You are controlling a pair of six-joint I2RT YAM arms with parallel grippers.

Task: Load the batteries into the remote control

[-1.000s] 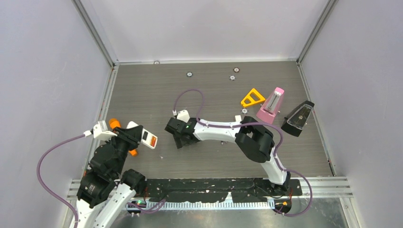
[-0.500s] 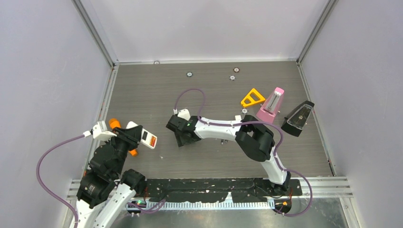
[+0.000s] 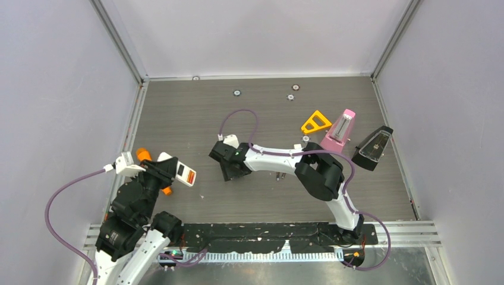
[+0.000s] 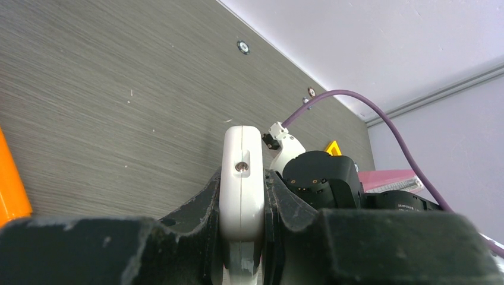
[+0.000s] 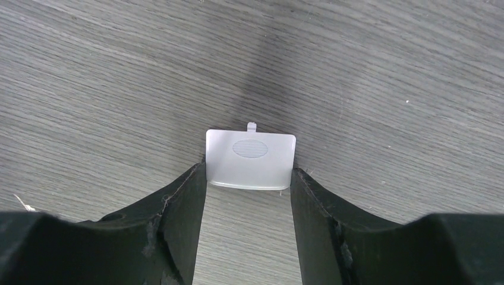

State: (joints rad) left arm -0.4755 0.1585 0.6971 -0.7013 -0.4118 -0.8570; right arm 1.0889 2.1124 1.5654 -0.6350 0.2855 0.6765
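My left gripper (image 3: 164, 170) is shut on the white remote control (image 3: 179, 171), held edge-up above the table's left side; both fingers press its flanks (image 4: 242, 160). On the remote's upturned face a dark patch and an orange-red patch (image 3: 190, 176) show; I cannot tell whether these are batteries. Two loose batteries are visible. My right gripper (image 3: 229, 173) is low over the table's middle. Its fingertips touch both side edges of a small white battery cover (image 5: 250, 157) lying flat on the wood. The cover is hidden under the gripper in the top view.
A big orange stick (image 3: 142, 154) lies under the left arm, its edge visible (image 4: 10, 184) in the left wrist view. At the back right stand a yellow triangle (image 3: 315, 122), a pink metronome (image 3: 340, 133) and a black metronome (image 3: 372, 148).
My right gripper's jaws have narrowed onto the battery cover, and its wrist has shifted slightly right. The left arm and the remote have not moved.
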